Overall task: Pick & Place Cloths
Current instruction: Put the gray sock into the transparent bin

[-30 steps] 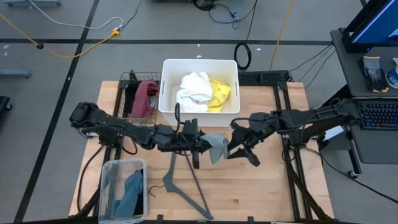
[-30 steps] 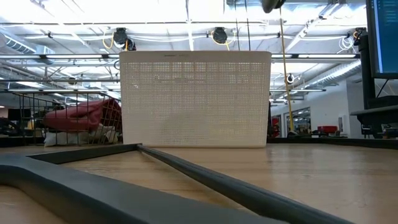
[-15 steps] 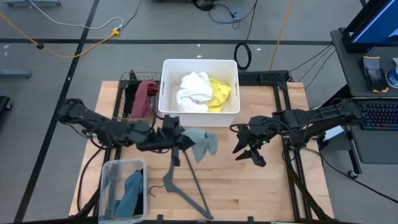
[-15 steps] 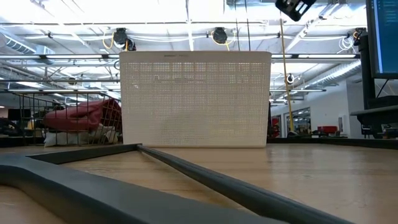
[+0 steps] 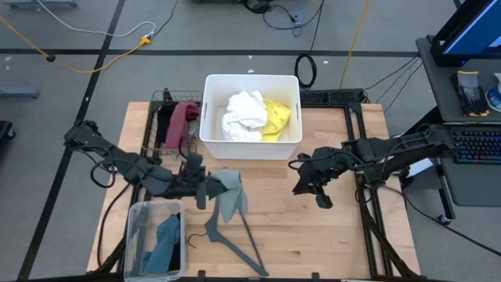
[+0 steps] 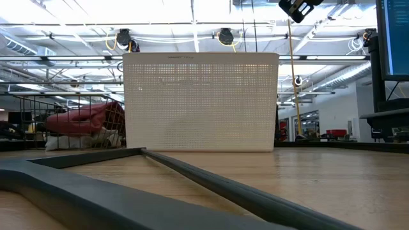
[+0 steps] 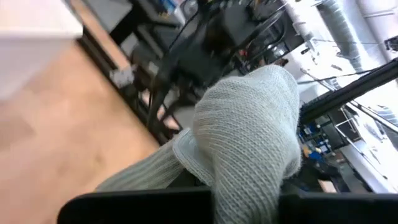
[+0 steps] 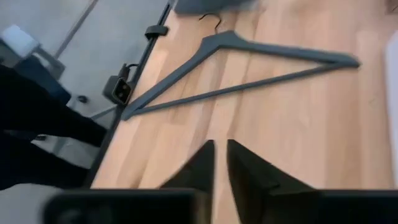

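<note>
The sage-green knit cloth [image 5: 228, 193] hangs from my left gripper [image 5: 202, 189], which is shut on it above the table's middle and the grey hanger [image 5: 235, 235]. In the left wrist view the cloth [image 7: 249, 140] fills the middle of the picture and hides the fingertips. My right gripper [image 5: 308, 182] is shut and touches nothing, right of the middle; its wrist view looks down on the hanger [image 8: 249, 59]. White [image 5: 244, 113] and yellow [image 5: 275, 119] cloths lie in the white bin [image 5: 210, 117]. Maroon [image 5: 181, 121] and black [image 5: 163, 119] cloths are in the wire basket. A teal cloth [image 5: 164, 241] lies in the clear tub. My left gripper holds the sage-green cloth by a bunched end [image 5: 211, 186], coming level from the table's left. The cloth [image 7: 205, 165] drapes over the fingers and hides the place of contact. The rest hangs slack toward the right and near side, above the hanger.
The white bin [image 6: 200, 102] stands at the far middle, with the wire basket [image 5: 156, 102] to its left. The clear tub [image 5: 135, 227] sits at the near left corner. The hanger lies on the table's near middle. Bare wood shows at the near right [image 5: 329, 243].
My left gripper has carried the sage-green cloth from the table's middle toward the left and a little toward the near edge, away from my right gripper. The cloth trails to the right of the gripper and now hangs over the hanger's far end.
</note>
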Tool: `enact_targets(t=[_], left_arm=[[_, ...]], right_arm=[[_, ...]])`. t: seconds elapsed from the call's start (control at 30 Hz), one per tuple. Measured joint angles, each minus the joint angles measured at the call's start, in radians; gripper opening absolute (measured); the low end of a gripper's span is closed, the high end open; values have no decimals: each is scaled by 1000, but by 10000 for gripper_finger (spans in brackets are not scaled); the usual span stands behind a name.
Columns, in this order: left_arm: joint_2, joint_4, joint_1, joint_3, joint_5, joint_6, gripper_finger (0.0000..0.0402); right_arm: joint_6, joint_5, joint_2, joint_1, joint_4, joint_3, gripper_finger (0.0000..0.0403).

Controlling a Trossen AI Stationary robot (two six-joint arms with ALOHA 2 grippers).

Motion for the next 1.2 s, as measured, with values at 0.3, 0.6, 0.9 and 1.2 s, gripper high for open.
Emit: enact_targets(t=[0.3,0.6,0.9,1.2], left_arm=[[2,-203,-42,57,38,-238,6],[2,-542,-58,217,40,-413,6],[13,-705,-57,229,227,-666,6],[33,-861,-70,230,453,-875,6]], right_arm=[[-36,32,-29,-16,15,0,5],[-72,31,-134,-16,27,0,1],[-108,30,-255,-16,24,0,1],[-83,31,-400,-16,99,-135,0]])
